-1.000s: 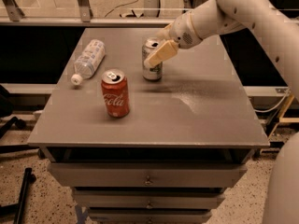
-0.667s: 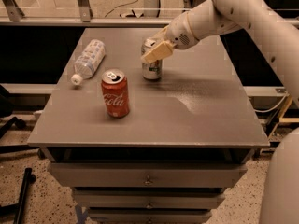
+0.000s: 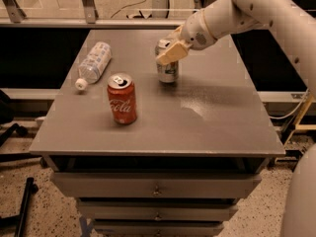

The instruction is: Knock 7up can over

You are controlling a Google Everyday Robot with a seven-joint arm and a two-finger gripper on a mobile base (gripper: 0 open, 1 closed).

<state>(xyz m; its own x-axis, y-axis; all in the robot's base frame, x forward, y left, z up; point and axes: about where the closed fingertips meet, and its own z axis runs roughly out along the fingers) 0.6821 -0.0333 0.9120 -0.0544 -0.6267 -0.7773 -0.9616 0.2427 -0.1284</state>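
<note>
The 7up can (image 3: 167,71), silver-white with green markings, stands upright on the grey table (image 3: 217,117), toward the back middle. My gripper (image 3: 171,52) reaches in from the upper right on the white arm and sits at the can's top, covering its upper front. The can's lower half shows below the gripper.
A red Coca-Cola can (image 3: 122,98) stands upright in front and to the left of the 7up can. A clear plastic water bottle (image 3: 93,63) with a white cap lies on its side at the table's left. The table has drawers below and a rail behind.
The gripper has shifted slightly at the can's top. The 7up can still stands upright, slightly further right. The red can and the bottle have not moved.
</note>
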